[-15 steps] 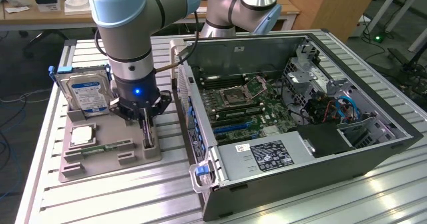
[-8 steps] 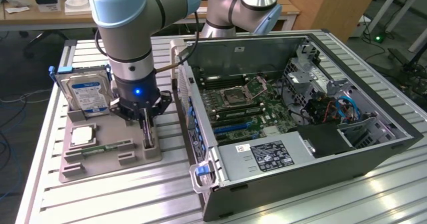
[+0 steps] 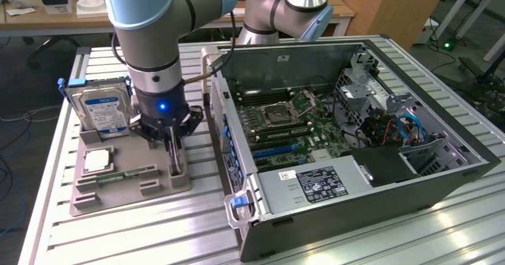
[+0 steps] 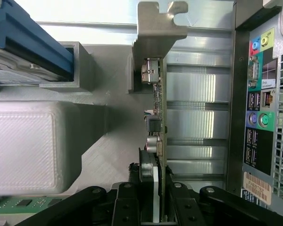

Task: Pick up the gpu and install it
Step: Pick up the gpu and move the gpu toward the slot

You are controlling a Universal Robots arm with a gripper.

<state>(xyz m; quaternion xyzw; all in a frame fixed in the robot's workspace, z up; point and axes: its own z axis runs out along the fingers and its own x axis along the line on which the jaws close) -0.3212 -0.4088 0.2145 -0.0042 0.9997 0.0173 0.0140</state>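
Your gripper (image 4: 159, 184) is clamped partway closed on the gpu (image 4: 160, 108), which stands on edge in the grey holder (image 3: 118, 191), at nine o'clock from the open computer case (image 3: 316, 220) in the exterior view.

The word "Pro" is read on a small white label (image 4: 269, 84) on the case's rear panel (image 4: 260, 141). The print on the orange barcode sticker (image 4: 257, 187) cannot be read.

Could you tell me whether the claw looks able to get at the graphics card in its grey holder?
Likely yes: the claw sits over the graphics card, a finger each side; the hard drive and computer case stand clear.
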